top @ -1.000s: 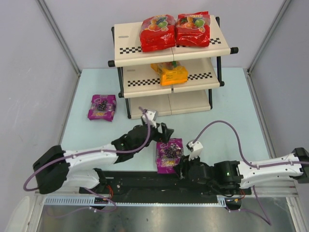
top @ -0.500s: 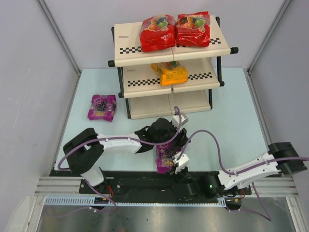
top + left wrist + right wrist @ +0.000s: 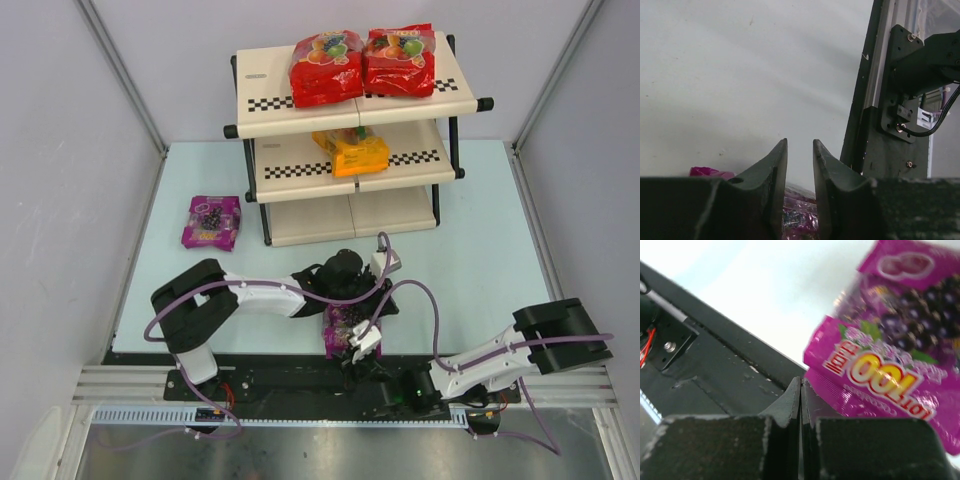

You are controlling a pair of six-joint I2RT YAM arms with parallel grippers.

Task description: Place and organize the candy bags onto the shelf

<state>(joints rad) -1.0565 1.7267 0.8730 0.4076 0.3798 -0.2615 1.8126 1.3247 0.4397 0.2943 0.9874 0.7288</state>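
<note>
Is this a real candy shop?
Probably not: it looks like a robot test booth. Two robot arms are bolted to a rail, the walls are bare, and there's only one shelf.

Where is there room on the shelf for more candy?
Top tier: bare left of the red bags. Middle tier: bare either side of the orange bag. Crowded at the near purple bag: left end effector and right end effector both there.

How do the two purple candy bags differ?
The left purple bag lies alone, fully in view; the near purple bag is partly covered by the left tool. The left one sits beside the shelf; the near one by the black base rail. Both lie off the shelf.
</note>
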